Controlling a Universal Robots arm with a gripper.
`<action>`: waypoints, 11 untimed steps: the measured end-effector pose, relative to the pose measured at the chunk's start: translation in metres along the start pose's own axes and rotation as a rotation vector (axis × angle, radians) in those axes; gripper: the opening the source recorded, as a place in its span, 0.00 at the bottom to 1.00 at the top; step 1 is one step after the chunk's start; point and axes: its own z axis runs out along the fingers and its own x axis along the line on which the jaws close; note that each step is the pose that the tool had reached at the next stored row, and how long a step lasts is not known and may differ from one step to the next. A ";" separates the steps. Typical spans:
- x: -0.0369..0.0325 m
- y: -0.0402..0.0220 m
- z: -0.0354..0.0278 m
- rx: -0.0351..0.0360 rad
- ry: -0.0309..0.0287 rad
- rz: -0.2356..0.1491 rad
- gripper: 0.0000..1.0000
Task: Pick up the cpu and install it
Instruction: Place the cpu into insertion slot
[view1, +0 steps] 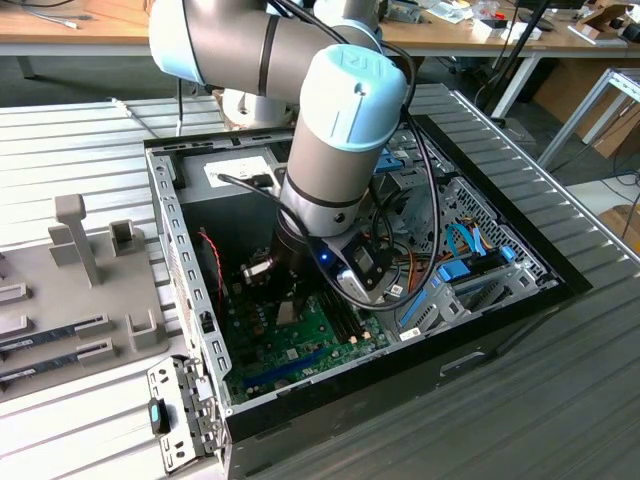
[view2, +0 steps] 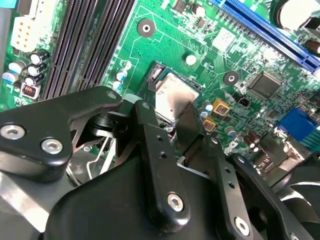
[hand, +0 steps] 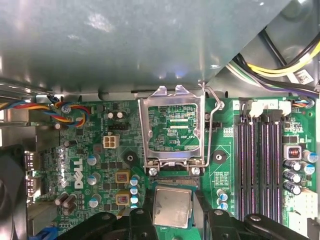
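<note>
The black two-fingered gripper (hand: 172, 220) is clenched on the flat square silver-topped cpu (hand: 172, 207), holding it just above the green motherboard (hand: 80, 200) beside the open metal socket frame (hand: 172, 131). All this sits inside the open black computer case (view1: 500, 300). Any legible print is left unread.

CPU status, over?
Pincer shut on cpu, low over motherboard. Socket frame flipped open, lever raised. Cpu at the socket, seating unclear. Nothing blocking.
</note>
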 end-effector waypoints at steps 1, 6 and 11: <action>0.0001 -0.0004 0.0000 -0.0002 0.0002 0.012 0.44; 0.0021 -0.0010 0.0020 -0.0003 0.0002 0.012 0.44; 0.0023 -0.0010 0.0045 -0.0003 0.0002 0.013 0.44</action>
